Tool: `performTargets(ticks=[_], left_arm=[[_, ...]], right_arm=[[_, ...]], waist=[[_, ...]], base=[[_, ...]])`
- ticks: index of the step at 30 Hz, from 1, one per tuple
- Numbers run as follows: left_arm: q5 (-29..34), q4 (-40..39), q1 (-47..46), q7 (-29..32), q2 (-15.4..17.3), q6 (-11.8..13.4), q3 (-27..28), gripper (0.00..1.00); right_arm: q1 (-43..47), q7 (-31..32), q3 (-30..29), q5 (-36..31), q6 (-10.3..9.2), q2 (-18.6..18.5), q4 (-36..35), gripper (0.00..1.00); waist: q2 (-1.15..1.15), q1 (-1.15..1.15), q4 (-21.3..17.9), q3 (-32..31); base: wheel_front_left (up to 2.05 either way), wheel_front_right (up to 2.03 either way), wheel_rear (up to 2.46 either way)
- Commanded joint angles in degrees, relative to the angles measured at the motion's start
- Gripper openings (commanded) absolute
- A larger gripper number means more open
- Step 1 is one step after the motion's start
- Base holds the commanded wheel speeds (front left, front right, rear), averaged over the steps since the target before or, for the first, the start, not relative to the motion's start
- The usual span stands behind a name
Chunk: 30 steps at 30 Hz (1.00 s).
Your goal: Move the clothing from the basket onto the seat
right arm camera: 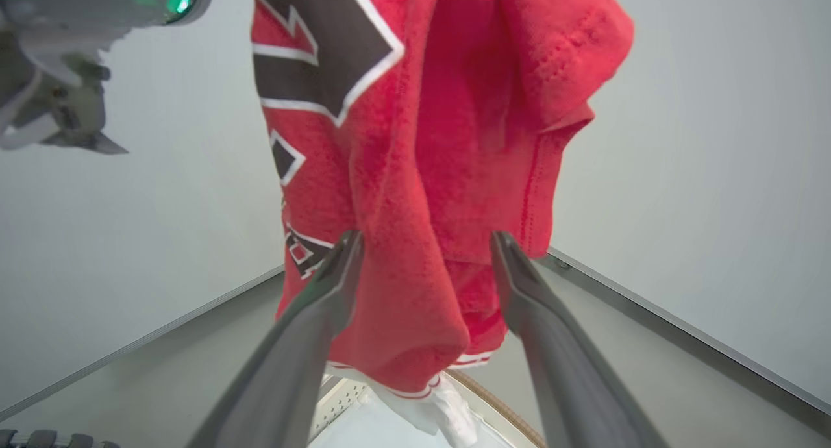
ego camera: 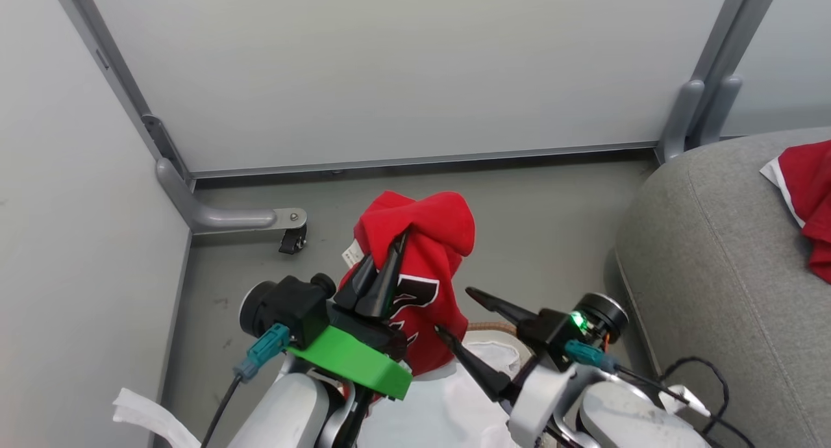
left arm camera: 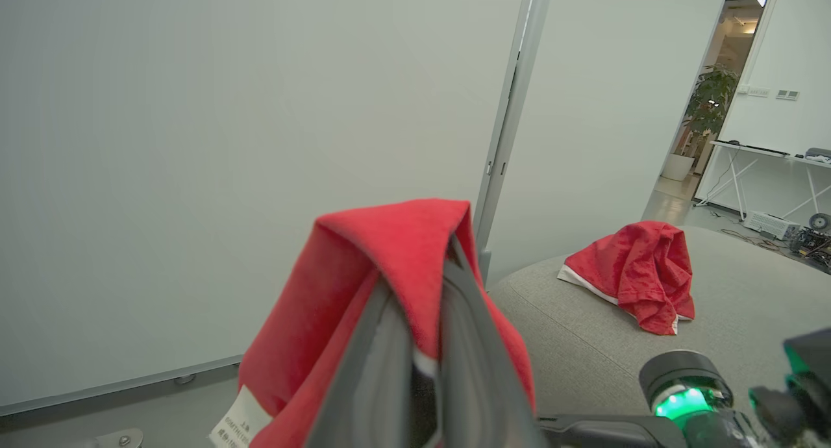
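Note:
A red garment with a black white-edged numeral [ego camera: 425, 273] hangs in the air, draped over my left gripper [ego camera: 388, 252], which is shut on it; the left wrist view shows the cloth folded over the fingers [left arm camera: 402, 266]. My right gripper [ego camera: 458, 315] stands open just right of the hanging cloth, its fingers [right arm camera: 337, 286] pointing at the garment's [right arm camera: 415, 175] lower part without touching. Below, the basket's brown rim [ego camera: 493, 326] and white liner [ego camera: 448, 402] show. A second red garment with white trim [ego camera: 808, 195] lies on the grey seat [ego camera: 707, 253].
Pale partition walls with grey metal posts close the back and left. A partition foot with a caster [ego camera: 293, 239] rests on the grey floor at left. The open doorway, a plant [left arm camera: 711, 97] and a desk lie far off to the right.

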Motion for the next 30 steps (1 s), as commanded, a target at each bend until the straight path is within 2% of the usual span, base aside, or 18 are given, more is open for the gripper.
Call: performTargets(ticks=[1,9,10,11,15,23,24,25,30], left_arm=[[-0.63,0.06,-0.87,-0.22,-0.1,-0.18,-0.13,0.0],[-1.25,0.65,-1.8,-0.22,-0.68,-0.18,-2.53,0.0],[-1.41,0.7,-1.92,-0.22,-0.77,-0.18,-2.86,0.0],[-1.58,0.75,-2.03,-0.22,-0.83,-0.18,-3.06,0.0],[-1.74,0.89,-2.34,-0.22,-0.9,-0.18,-3.18,0.0],[-1.56,0.75,-1.78,-0.22,-0.95,-0.18,-1.93,0.0],[-1.44,0.68,-1.64,-0.22,-1.01,-0.18,-1.68,0.71],[-1.27,0.88,-1.5,-0.21,-1.03,-0.18,-1.34,1.0],[0.16,1.14,-0.97,-0.2,-1.11,-0.18,0.17,1.0]], right_arm=[[-1.45,-0.01,0.8,0.08,-0.06,0.53,1.45,1.0],[-6.37,-0.02,6.08,1.62,-0.06,5.41,10.88,1.0],[-6.5,-0.02,6.74,2.28,-0.06,5.95,11.97,0.29],[-6.56,-0.02,7.39,2.83,-0.07,6.32,12.69,0.0],[-6.42,-0.02,7.08,4.75,-0.06,7.39,13.37,0.0],[-5.05,-0.02,5.17,3.9,-0.06,7.87,12.33,0.0],[-4.89,-0.02,4.94,3.65,-0.06,7.91,12.08,0.0],[-4.64,-0.02,4.77,3.67,-0.06,7.94,12.0,0.0],[-3.85,-0.02,3.43,3.04,-0.06,7.76,10.69,0.0]], waist=[[0.0,0.0,0.57,0.12],[0.0,0.0,2.64,0.76],[0.0,0.0,2.9,0.85],[0.0,0.0,3.1,0.91],[0.0,0.0,3.58,1.32],[0.0,0.0,3.08,1.52],[0.0,0.0,2.92,1.51],[0.0,0.0,2.78,1.51],[0.0,0.0,0.92,1.54]], base=[[0.0,0.0,0.0],[0.0,0.0,0.0],[0.0,0.0,0.0],[0.0,0.0,0.0],[0.0,0.0,0.0],[0.0,0.0,0.0],[0.0,0.0,0.0],[0.0,0.0,0.0],[0.0,0.0,0.0]])
